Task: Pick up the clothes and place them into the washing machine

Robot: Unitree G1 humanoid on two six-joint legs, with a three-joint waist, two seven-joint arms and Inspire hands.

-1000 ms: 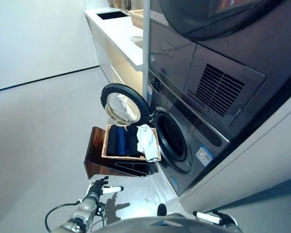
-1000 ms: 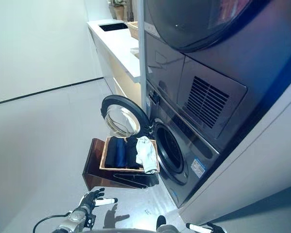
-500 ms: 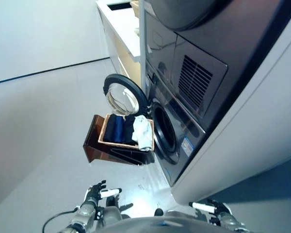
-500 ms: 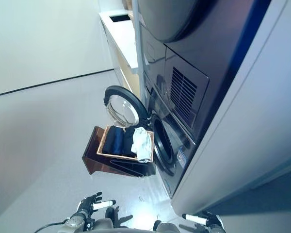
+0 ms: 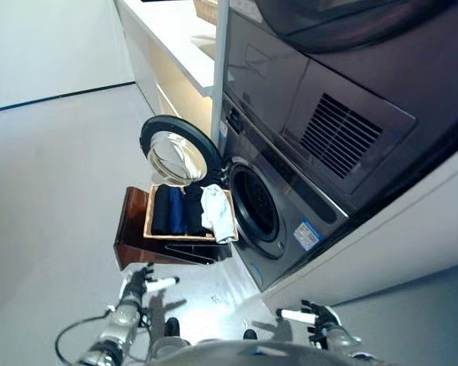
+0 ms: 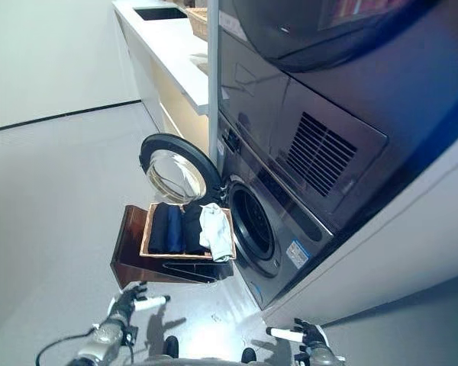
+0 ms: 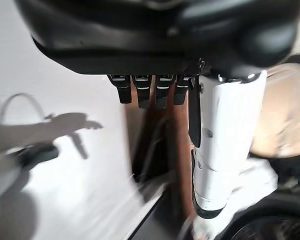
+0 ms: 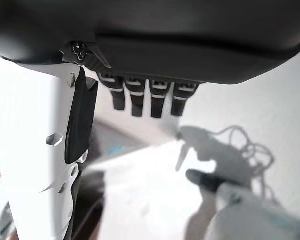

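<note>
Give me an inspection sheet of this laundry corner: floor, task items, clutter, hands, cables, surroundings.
Surface: pale grey floor, glossy, with glare in front of the washer.
Job's things: washing machine with round door swung open; wicker basket on a dark wooden stand beside the opening, holding folded dark clothes and a white garment draped over the edge nearest the drum.
Clutter: nothing seen on the floor.
Hands: left hand low, fingers straight, empty; right hand low, fingers straight, empty. Both short of the basket.
Cables: a black one loops loosely off the left forearm.
Surroundings: second appliance stacked above the washer; white counter with a sink and another basket; white wall.
</note>
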